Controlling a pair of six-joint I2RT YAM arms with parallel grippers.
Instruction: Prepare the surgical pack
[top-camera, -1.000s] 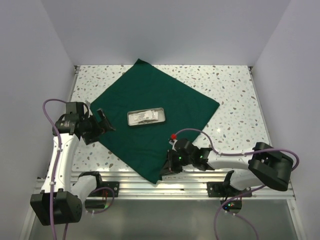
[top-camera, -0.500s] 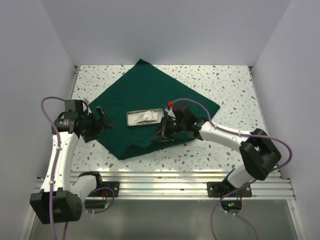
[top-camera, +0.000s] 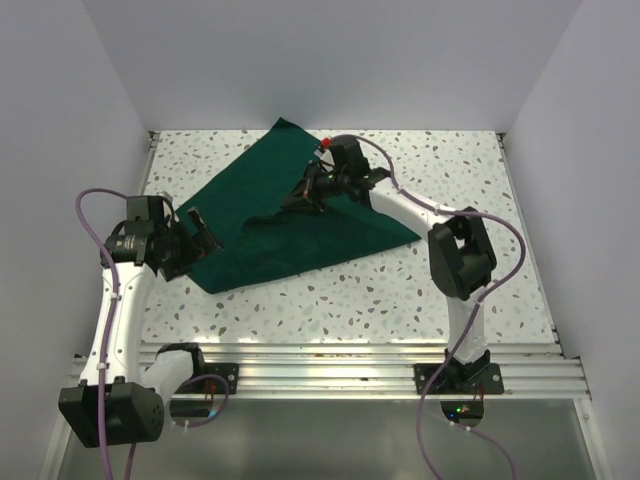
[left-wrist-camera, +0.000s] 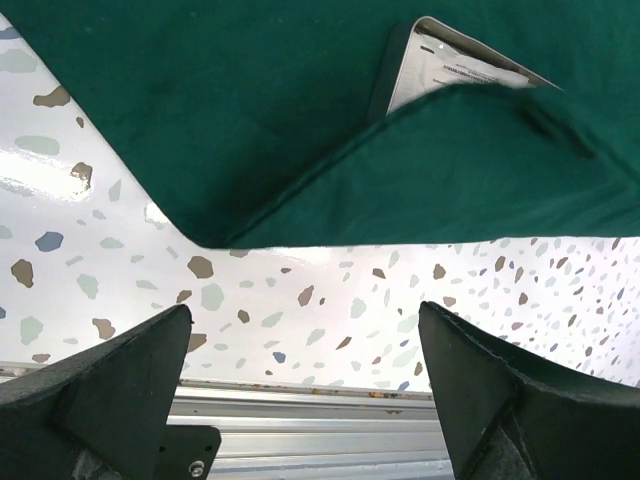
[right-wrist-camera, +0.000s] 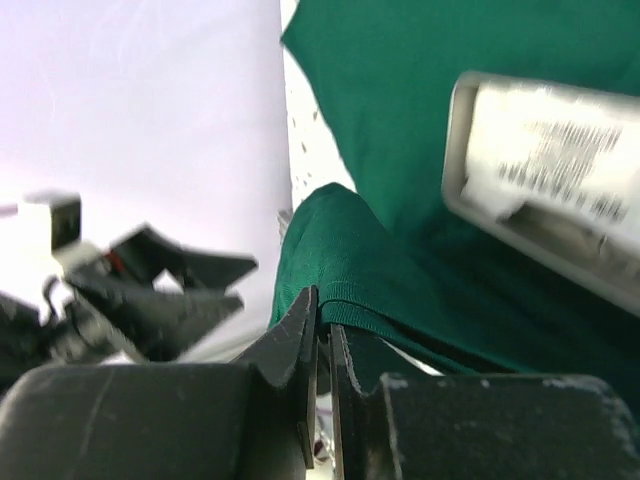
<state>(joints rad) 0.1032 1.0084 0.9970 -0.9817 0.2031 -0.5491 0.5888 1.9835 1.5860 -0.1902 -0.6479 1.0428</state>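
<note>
Table top (left-wrist-camera: 120, 200): white, flecked with grey and brown chips. I see it under the left gripper (left-wrist-camera: 305, 400) and running on ahead of it. A grooved metal rail (left-wrist-camera: 320, 440) shows low between that gripper's fingers, along the table's near edge. A plain pale wall (right-wrist-camera: 140, 100) stands beyond the right gripper (right-wrist-camera: 318, 310), to its left. From above, white walls (top-camera: 330, 60) close the table on three sides.

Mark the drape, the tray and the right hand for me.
drape (top-camera: 330, 235), top external view, on the folded-over flap.
tray (left-wrist-camera: 392, 72), left wrist view, on its left wall.
right hand (right-wrist-camera: 322, 318), right wrist view, between the fingertips pinching the drape hem.
</note>
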